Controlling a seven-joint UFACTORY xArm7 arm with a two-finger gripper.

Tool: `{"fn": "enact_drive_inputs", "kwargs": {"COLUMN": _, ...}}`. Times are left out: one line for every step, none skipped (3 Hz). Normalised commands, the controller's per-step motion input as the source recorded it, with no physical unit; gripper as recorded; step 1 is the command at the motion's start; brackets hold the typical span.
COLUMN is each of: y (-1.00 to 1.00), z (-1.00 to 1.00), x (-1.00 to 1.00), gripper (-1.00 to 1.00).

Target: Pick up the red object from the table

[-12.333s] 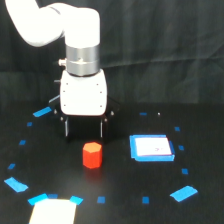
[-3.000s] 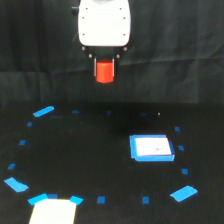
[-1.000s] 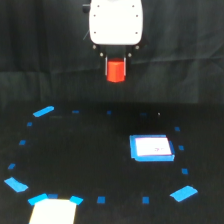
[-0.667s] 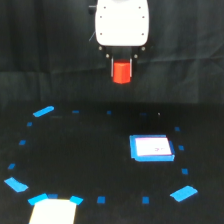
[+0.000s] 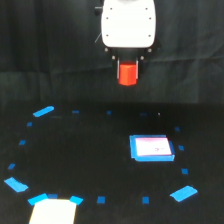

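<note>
1. The white, boxy gripper (image 5: 128, 74) hangs high in the frame, well above the black matte table (image 5: 100, 150). The small bright red-orange block (image 5: 128, 74) sits between its two thin dark fingers (image 5: 118, 71), clear of the surface; nothing is under it but air.

2. End effector state: the fingers are closed in on the block from both sides and carry it. The block's lower part pokes out below the fingertips.

3. Judgement: the pick looks done in substance, since the block is off the table. Doing the rest well means keeping the squeeze steady, avoiding any jerk or swing, and holding the height so the block does not slip down between the fingers.

4. Risk, as I judge it: the block is narrow and held by its sides only; a sudden stop could let it rotate or drop.

5. On the table below: a flat white square with a blue border (image 5: 151, 148) towards the exterior view's right, well apart from the gripper, and blue tape pieces (image 5: 43, 111) scattered in a rough ring.

6. Hard to make out: the picture is soft, so the block's facets and the exact contact of the finger pads are not legible.

7. Cut off: the arm above the gripper body, and a pale sheet (image 5: 52, 212) at the bottom edge.
</note>
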Motion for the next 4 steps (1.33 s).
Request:
{"fn": "enact_drive_inputs", "kwargs": {"y": -0.12, "z": 0.04, "x": 0.28, "gripper": -1.00}}
{"fn": "enact_drive_inputs", "kwargs": {"y": -0.32, "z": 0.71, "x": -0.41, "gripper": -1.00}}
{"fn": "enact_drive_inputs", "kwargs": {"y": 0.10, "z": 0.71, "x": 0.00, "gripper": -1.00}}
{"fn": "enact_drive_inputs", "kwargs": {"y": -0.13, "z": -0.01, "x": 0.01, "gripper": -1.00}}
